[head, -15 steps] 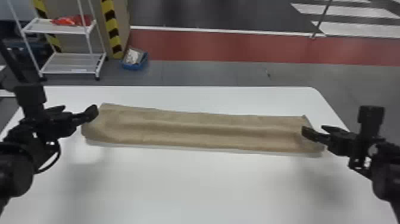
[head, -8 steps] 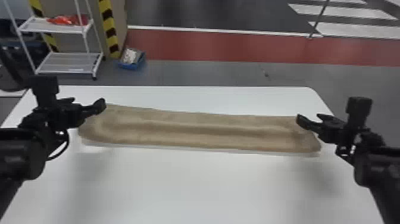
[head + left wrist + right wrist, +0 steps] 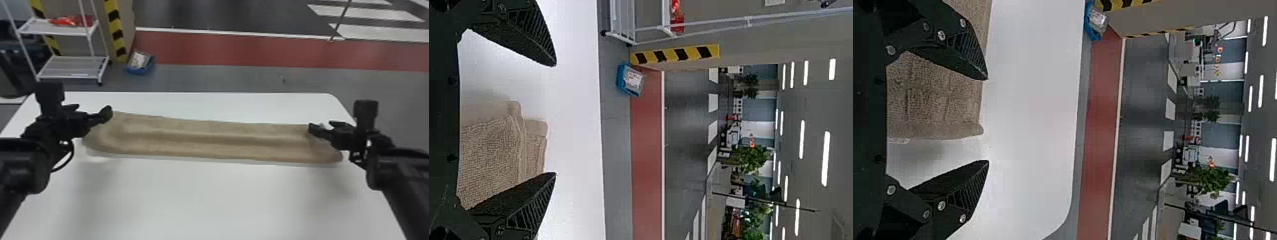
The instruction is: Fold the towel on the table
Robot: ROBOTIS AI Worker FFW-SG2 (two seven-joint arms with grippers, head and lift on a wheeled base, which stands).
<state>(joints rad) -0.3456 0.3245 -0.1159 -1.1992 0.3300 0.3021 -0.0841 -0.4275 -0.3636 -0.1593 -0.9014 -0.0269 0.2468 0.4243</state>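
The white table (image 3: 217,198) is filling most of the head view. The rack (image 3: 73,67) is standing on the floor beyond it, toward the left. The towel (image 3: 207,138) is lying across the table as a long, narrow strip, a soft ridge running along it, and layers are showing at its edge in the left wrist view. The blue bin (image 3: 137,69) is sitting on the floor near the rack. The left gripper (image 3: 92,110) is hanging over the towel's left end, its fingers standing wide apart and gripping nothing. The right gripper (image 3: 321,126) is hanging over the right end, its fingers still apart but closing and gripping nothing
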